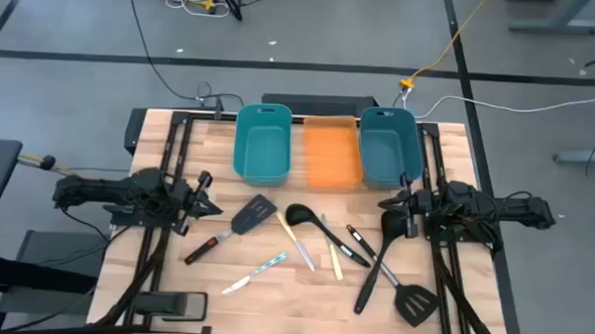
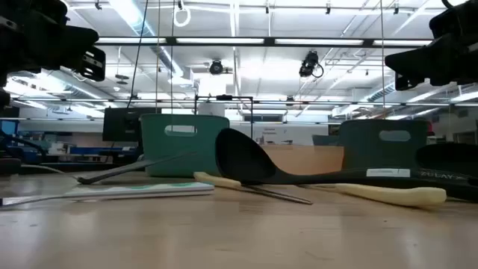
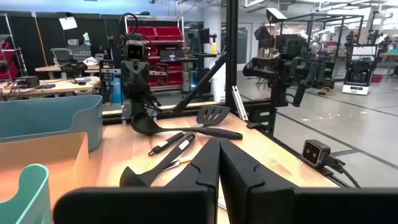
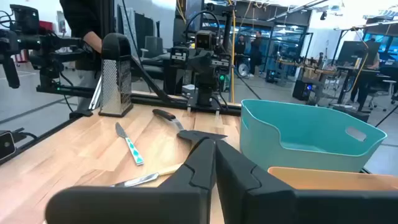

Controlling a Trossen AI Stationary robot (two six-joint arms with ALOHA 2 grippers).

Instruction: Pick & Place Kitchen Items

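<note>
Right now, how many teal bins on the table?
2. Left teal bin sits at the table's far edge, left of the orange tray; right teal bin sits right of the tray. None appear hidden.

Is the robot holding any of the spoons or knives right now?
No. The left gripper and the right gripper are both shut on nothing, above the table.

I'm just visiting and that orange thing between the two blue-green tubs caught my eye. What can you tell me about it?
The orange tray is a shallow rectangular tray, plain bright orange, apparently plastic. It lies flat at the table's far edge, fitted between the two teal bins, whose sides stand right against it. It looks empty; none of the utensils lie in it. No gripper is near it.
</note>
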